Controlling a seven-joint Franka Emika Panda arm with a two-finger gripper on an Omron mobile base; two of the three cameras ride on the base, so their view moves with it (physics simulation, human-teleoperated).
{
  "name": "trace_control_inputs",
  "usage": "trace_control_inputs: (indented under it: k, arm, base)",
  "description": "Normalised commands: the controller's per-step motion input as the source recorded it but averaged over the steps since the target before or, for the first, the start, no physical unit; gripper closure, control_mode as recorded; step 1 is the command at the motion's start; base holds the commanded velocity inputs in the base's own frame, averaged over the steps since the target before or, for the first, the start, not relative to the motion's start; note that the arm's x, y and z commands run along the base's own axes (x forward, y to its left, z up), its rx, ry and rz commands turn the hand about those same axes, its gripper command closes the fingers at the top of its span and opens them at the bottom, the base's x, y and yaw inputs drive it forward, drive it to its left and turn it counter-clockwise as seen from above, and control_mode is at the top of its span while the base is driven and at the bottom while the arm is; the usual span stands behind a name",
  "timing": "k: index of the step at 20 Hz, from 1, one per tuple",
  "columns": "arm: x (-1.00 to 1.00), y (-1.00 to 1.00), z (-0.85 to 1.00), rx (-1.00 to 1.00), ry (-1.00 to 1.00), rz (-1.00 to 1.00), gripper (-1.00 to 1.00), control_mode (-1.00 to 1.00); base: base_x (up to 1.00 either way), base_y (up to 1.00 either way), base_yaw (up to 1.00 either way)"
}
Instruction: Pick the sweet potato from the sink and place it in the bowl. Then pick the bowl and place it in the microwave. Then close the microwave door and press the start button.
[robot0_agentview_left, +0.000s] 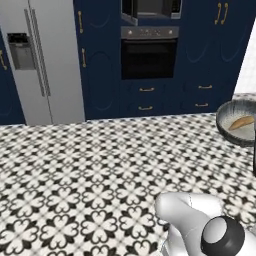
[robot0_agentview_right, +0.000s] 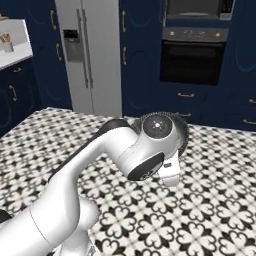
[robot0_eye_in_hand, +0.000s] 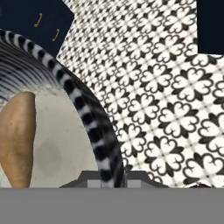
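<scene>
Gripper (robot0_eye_in_hand: 107, 178) clamped shut on rim of bowl (robot0_eye_in_hand: 61, 144), fingertips pinching striped edge at bottom of hand view. Bowl held up in the air over patterned black-and-white floor (robot0_agentview_left: 100, 165); seen at right edge of left base view (robot0_agentview_left: 239, 121), partly cut off by frame. Sweet potato (robot0_eye_in_hand: 16, 140) lying inside bowl on pale bottom, orange-brown, elongated; also seen in left base view (robot0_agentview_left: 241, 122), tilted, resting toward middle of bowl. In right base view bowl (robot0_agentview_right: 181, 131) mostly hidden behind arm's wrist joint, only ribbed outer rim peeking out.

Microwave (robot0_agentview_left: 151, 9) at top of left base view, built into navy cabinets (robot0_agentview_left: 100, 60), above black oven (robot0_agentview_left: 149, 52); microwave door (robot0_agentview_left: 128, 11) swung open toward left side, interior dark. Same microwave (robot0_agentview_right: 199, 9) at top of right base view, cropped. Well apart from bowl, across floor.

Grey double-door fridge (robot0_agentview_left: 42, 60) left of cabinets. White countertop (robot0_agentview_right: 12, 47) with small container at far left in right base view.
</scene>
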Motion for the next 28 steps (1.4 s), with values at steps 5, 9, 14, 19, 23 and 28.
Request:
trace_control_inputs:
  k: [5, 9, 14, 19, 23, 28]
  arm:
    - [0.00, 0.00, 0.00, 0.00, 0.00, 0.00, 1.00, 1.00]
    - [0.00, 0.00, 0.00, 0.00, 0.00, 0.00, 1.00, 1.00]
    - [0.00, 0.00, 0.00, 0.00, 0.00, 0.00, 1.00, 1.00]
    - [0.00, 0.00, 0.00, 0.00, 0.00, 0.00, 1.00, 1.00]
    - [0.00, 0.00, 0.00, 0.00, 0.00, 0.00, 1.00, 1.00]
    - [0.00, 0.00, 0.00, 0.00, 0.00, 0.00, 1.00, 1.00]
  base:
    - [1.00, -0.60, 0.00]
    - [1.00, -0.53, 0.00]
    - [1.00, -0.38, 0.00]
    - [1.00, -0.31, 0.00]
    - [1.00, -0.41, 0.00]
    - [1.00, -0.46, 0.00]
